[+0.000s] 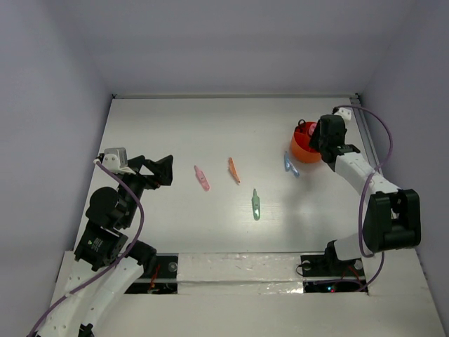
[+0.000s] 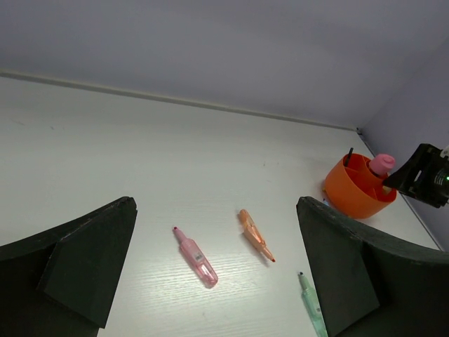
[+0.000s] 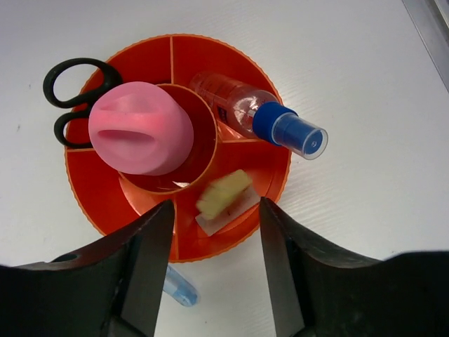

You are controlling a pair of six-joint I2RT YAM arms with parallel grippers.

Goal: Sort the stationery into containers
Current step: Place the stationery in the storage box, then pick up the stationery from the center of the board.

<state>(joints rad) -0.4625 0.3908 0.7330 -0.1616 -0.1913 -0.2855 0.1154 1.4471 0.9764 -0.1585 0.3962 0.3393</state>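
Observation:
The round orange bowl [image 3: 98, 203] stands at the back right. It holds black-handled scissors [image 3: 74, 91], a pink-capped bottle [image 3: 140, 128] in the centre cup, a blue-capped bottle [image 3: 259, 116] and a tan eraser [image 3: 223, 194], slightly blurred, in an outer compartment. My right gripper [image 3: 216, 267] hovers over the bowl's near rim, open, with nothing between its fingers. A blue pen [image 3: 179, 288] lies on the table just beside the bowl. My left gripper [image 2: 217, 274] is wide open above the table, with the pink pen [image 2: 196, 257], orange pen [image 2: 255, 235] and green pen [image 2: 311, 305] lying ahead of it.
From above, the pink pen [image 1: 202, 178], orange pen [image 1: 233, 170] and green pen [image 1: 256, 204] lie spread across mid-table, and the blue pen [image 1: 291, 166] lies by the bowl [image 1: 304, 149]. White walls close in the table at the back and sides.

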